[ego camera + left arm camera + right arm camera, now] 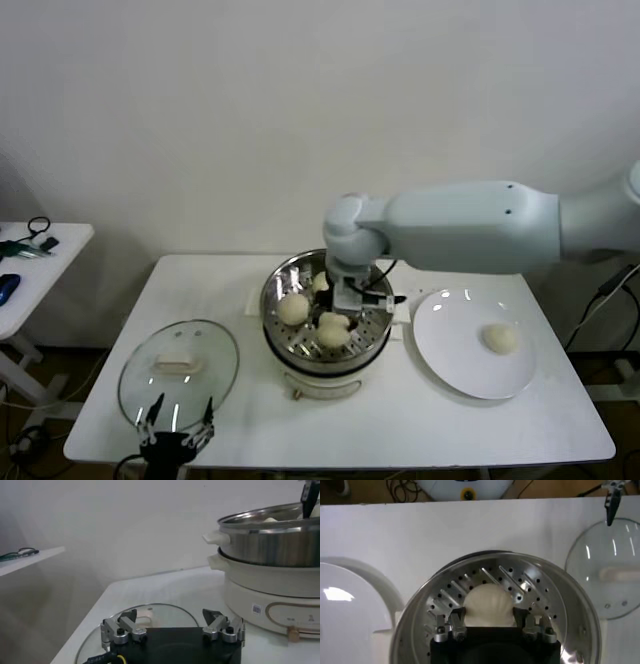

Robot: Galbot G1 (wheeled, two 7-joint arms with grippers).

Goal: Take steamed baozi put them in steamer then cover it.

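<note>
right pincer (489, 621) grasping baozi (488, 605) in steamer (282, 275) | left pincer (172, 626) released | fingertips hidden

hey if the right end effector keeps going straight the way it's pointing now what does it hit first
Most likely the steamed baozi sitting between its fingers; the right end effector points down into the steamer. Whether the fingers already touch the bun can't be told. Under the bun lies the perforated tray.

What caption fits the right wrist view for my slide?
Right pincer lowers a baozi onto the steamer tray, cover waiting alongside.
</note>
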